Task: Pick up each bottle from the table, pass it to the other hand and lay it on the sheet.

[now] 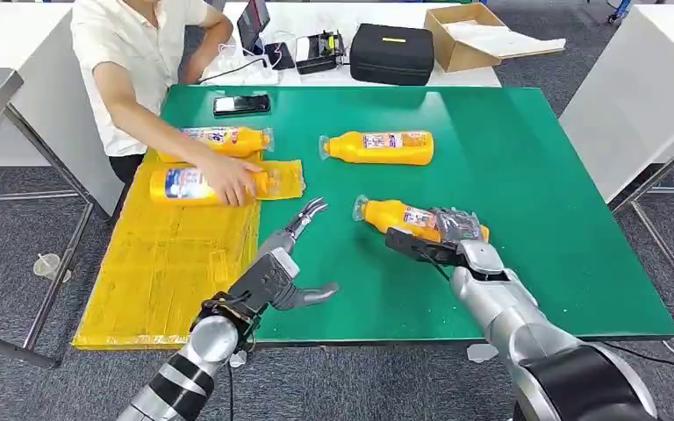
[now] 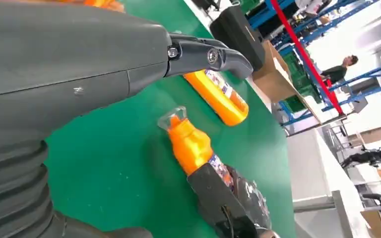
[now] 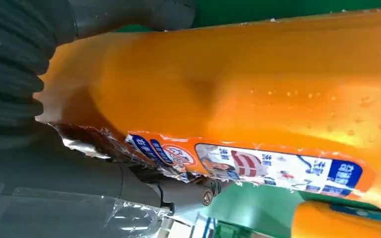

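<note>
Bottle (image 1: 397, 216) nearest the robot lay on its side on the green desk (image 1: 509, 175), cap end pointing toward the yellow sheet (image 1: 171, 263). The right hand (image 1: 439, 239) was closed around its rear half, with dark fingers (image 3: 178, 191) wrapped against the label and the thumb over the orange body. In the left wrist view the same bottle (image 2: 191, 144) rested on the green surface with its clear cap free and its rear under the dark hand.

The left hand (image 1: 294, 263) hovered above the desk between the sheet and the held bottle, fingers spread and holding nothing; one dark finger (image 2: 208, 54) extended forward.

A second bottle (image 1: 377, 146) lay on its side farther back on the desk, apart from the held one. Two more bottles were at the far end of the sheet: one (image 1: 228, 140) at its back edge and one (image 1: 189, 184) lying on the sheet under a person's hand (image 1: 233, 180). The person (image 1: 140, 61) sat at the desk's far left corner.

A black phone (image 1: 241, 104) lay at the desk's far edge. Behind it stood a black case (image 1: 392, 53) and an open cardboard box (image 1: 465, 35).
</note>
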`<state>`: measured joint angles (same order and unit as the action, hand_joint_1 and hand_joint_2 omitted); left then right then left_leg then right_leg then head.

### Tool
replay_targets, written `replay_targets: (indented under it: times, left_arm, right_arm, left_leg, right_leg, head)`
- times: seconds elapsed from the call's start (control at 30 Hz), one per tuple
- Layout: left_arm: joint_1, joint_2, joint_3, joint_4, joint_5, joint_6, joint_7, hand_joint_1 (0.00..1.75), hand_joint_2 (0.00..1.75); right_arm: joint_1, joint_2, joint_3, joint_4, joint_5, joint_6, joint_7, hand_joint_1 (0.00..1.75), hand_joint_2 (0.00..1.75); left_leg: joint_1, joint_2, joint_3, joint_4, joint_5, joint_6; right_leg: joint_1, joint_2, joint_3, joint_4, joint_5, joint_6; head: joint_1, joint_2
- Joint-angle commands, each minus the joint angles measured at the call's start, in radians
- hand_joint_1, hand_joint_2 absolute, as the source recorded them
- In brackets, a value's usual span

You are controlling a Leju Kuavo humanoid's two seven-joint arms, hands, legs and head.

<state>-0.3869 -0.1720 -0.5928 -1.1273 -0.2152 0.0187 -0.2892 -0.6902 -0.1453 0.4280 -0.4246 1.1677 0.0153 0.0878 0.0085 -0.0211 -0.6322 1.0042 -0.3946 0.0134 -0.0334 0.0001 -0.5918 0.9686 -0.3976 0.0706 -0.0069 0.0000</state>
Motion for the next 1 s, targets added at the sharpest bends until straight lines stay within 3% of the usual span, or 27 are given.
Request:
replay_targets:
  times: [0.03, 0.13, 0.23, 0.3, 0.43, 0.5, 0.6, 1.0]
  left_arm:
    - [-0.015, 0.023, 0.016, 0.026, -0.003, -0.003, -0.012, 0.00, 1.75]
    - [-0.012, 0.029, 0.020, 0.022, 0.050, -0.041, -0.039, 0.00, 1.75]
    - [-0.011, 0.020, 0.028, 0.033, 0.127, -0.081, -0.045, 0.00, 1.75]
    - [-0.007, 0.012, 0.030, 0.041, 0.159, -0.086, -0.044, 0.00, 1.75]
    - [0.058, -0.050, 0.075, 0.027, 0.293, -0.022, -0.051, 0.00, 1.75]
    - [0.089, -0.070, 0.078, 0.021, 0.431, -0.062, -0.026, 0.00, 1.75]
    - [0.100, -0.059, 0.033, 0.029, 0.566, -0.093, 0.001, 0.00, 1.75]
    - [0.066, -0.055, 0.022, 0.084, 0.678, -0.113, 0.035, 0.00, 1.75]
  right_arm:
    - [0.042, -0.008, -0.076, 0.056, -0.144, 0.008, -0.237, 1.75, 1.75]
    - [0.086, -0.015, -0.164, -0.001, -0.324, 0.100, -0.479, 1.75, 1.75]
    - [0.137, -0.003, -0.222, -0.087, -0.517, 0.205, -0.637, 1.75, 1.75]
    - [0.160, 0.007, -0.225, -0.147, -0.604, 0.242, -0.668, 1.75, 1.75]
    - [0.224, 0.027, -0.181, -0.342, -0.741, 0.254, -0.663, 1.75, 1.75]
    - [0.251, 0.034, -0.146, -0.424, -0.771, 0.233, -0.647, 1.75, 1.75]
    - [0.273, 0.049, -0.100, -0.511, -0.816, 0.207, -0.634, 1.75, 1.75]
    - [0.250, 0.058, -0.040, -0.519, -0.851, 0.217, -0.637, 1.75, 1.75]
  left_leg:
    - [0.002, -0.001, 0.004, -0.001, -0.001, -0.001]
    - [0.001, 0.000, 0.004, -0.001, -0.001, 0.000]
    - [0.002, 0.001, 0.004, -0.001, -0.001, 0.000]
    - [0.002, 0.004, 0.004, -0.001, -0.003, -0.002]
    - [0.002, 0.007, 0.007, -0.001, -0.004, -0.003]
    - [0.002, 0.009, 0.008, -0.001, -0.005, -0.003]
    - [0.002, 0.008, 0.004, -0.001, -0.004, -0.003]
    - [0.002, 0.005, -0.003, 0.000, -0.003, -0.002]
  right_leg:
    - [0.003, -0.003, 0.006, -0.002, -0.002, -0.005]
    - [0.002, -0.002, 0.005, -0.002, -0.001, -0.003]
    - [0.002, -0.001, 0.005, -0.002, -0.001, -0.003]
    - [0.003, 0.002, 0.004, -0.002, 0.000, -0.003]
    - [0.003, 0.005, 0.004, -0.002, 0.000, -0.005]
    - [0.004, 0.006, 0.005, -0.001, -0.001, -0.008]
    - [0.002, 0.008, 0.002, 0.000, 0.000, -0.003]
    - [0.002, 0.006, -0.004, 0.000, -0.001, -0.003]
  head:
    - [0.000, 0.000]
    - [0.000, 0.000]
    - [0.000, 0.000]
    - [0.000, 0.000]
    - [0.000, 0.000]
    - [0.000, 0.000]
    - [0.000, 0.000]
    - [0.000, 0.000]
